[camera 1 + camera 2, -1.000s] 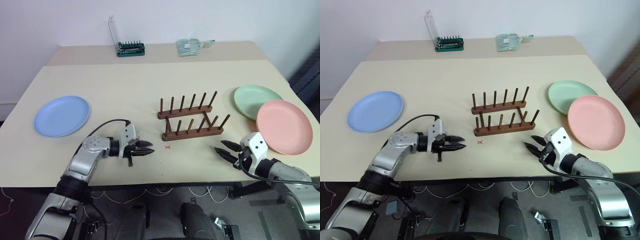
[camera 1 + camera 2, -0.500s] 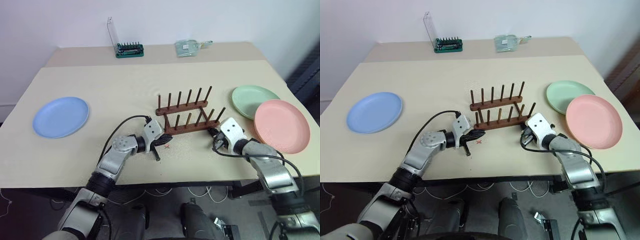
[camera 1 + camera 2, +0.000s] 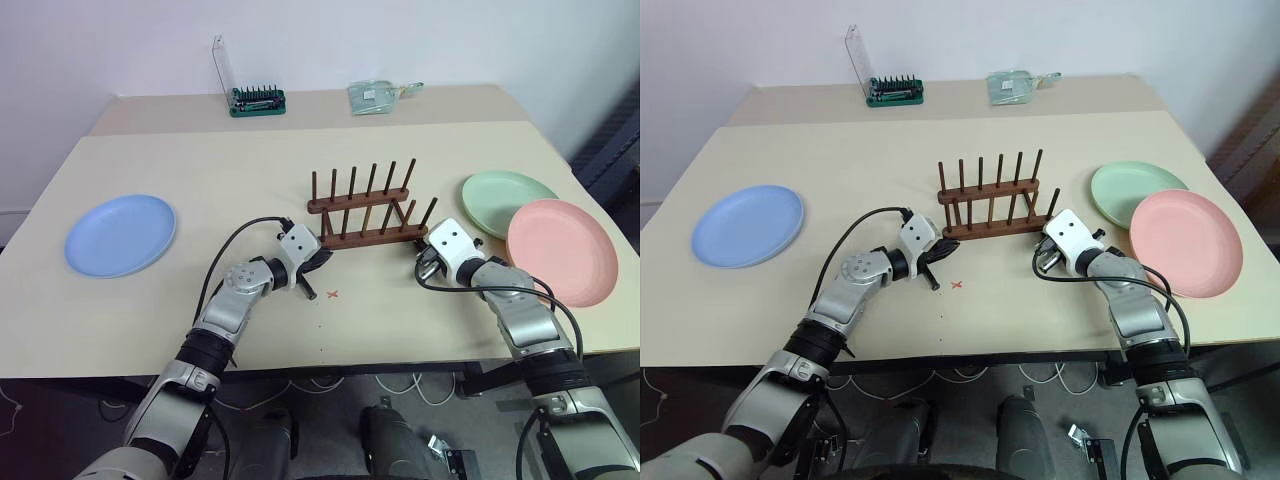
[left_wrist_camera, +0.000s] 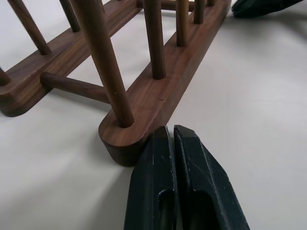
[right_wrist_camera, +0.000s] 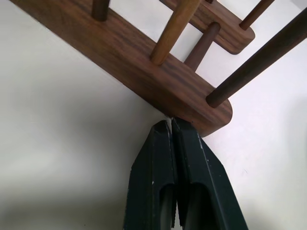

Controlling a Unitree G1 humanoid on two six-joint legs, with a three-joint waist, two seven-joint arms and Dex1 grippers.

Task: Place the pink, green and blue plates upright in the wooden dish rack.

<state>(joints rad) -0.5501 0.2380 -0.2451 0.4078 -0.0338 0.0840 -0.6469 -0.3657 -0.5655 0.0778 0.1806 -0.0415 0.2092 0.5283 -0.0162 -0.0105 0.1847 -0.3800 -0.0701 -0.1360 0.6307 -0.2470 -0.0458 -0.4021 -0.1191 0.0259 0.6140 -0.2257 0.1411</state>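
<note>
Both hands press fingertips-together against the wooden dish rack [image 3: 367, 212]: your left hand [image 4: 171, 136] touches the near rail's left end, your right hand [image 5: 170, 125] its right end. Nothing sits in the rack, mid-desk [image 3: 250, 160]. Right of it lie the green plate [image 3: 508, 200] and the pink plate [image 3: 563, 251], overlapping; the blue plate [image 3: 121, 234] lies far left.

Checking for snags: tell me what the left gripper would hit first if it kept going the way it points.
Likely the wooden dish rack: the shut left gripper already sits at the rounded end of its near rail, seemingly touching.
</note>
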